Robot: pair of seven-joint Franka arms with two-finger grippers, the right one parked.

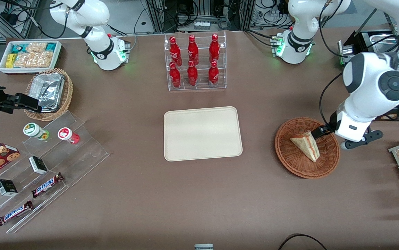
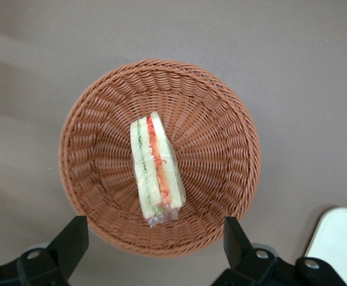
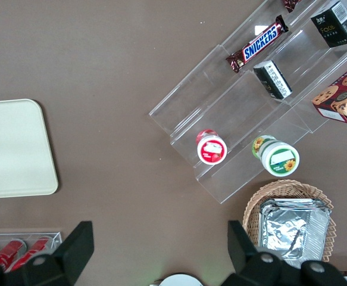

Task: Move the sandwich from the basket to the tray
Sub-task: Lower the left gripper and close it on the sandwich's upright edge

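Cream sandwich [image 2: 155, 167] in basket [image 2: 221, 149], gripper [image 2: 155, 244] above.

A brown tabletop [image 1: 199, 194] carries everything. The cream tray [image 1: 203, 133] lies flat near its middle, and a clear rack of red bottles [image 1: 195, 62] stands farther from the front camera than the tray. Toward the working arm's end sits the reddish wicker basket [image 1: 295, 163], with the end effector [image 1: 319, 132] above its rim. Toward the parked arm's end — a clear stepped stand [image 1: 81, 152] holding snacks, a tan wicker basket [image 1: 66, 93] and a white bin [image 1: 29, 55] of packets.
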